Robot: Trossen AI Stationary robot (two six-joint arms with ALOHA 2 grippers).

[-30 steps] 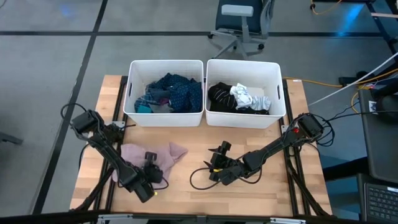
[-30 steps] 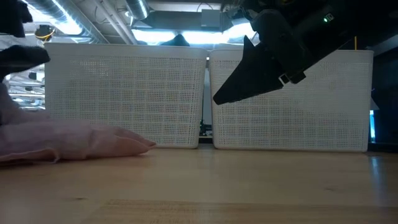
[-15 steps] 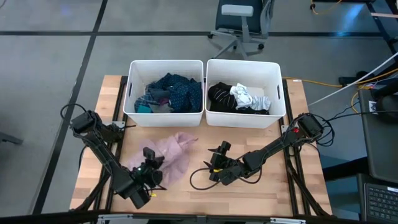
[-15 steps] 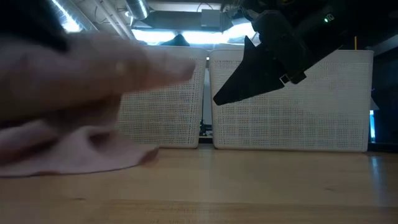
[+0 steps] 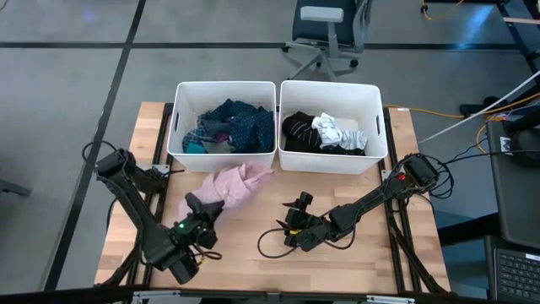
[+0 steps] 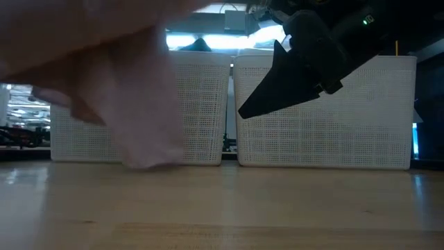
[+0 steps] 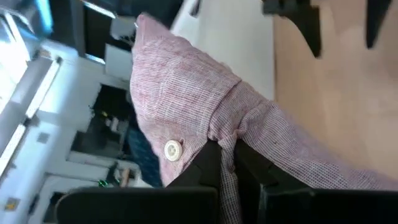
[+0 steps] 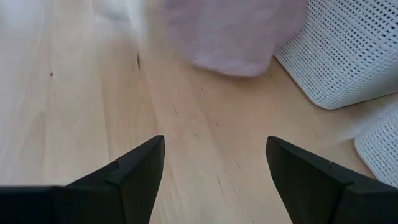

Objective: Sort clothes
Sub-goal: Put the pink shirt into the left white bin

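My left fingers (image 5: 196, 211) are pinched tight on a pink shirt (image 5: 229, 184), holding it up off the wooden counter (image 5: 253, 190); a small button (image 7: 172, 149) sits just beside where I grip the fabric. The shirt's far end reaches toward the front wall of the left bin (image 5: 224, 159). That bin holds blue and dark clothes (image 5: 234, 125). The right bin (image 5: 331, 162), just beside it, holds black and white clothes (image 5: 325, 132). My right fingers (image 5: 295, 218) hover low over the counter in front of the right bin, spread wide apart with nothing between them, near the hanging shirt but not touching it. A black cable (image 5: 272, 245) loops in the air beside them.
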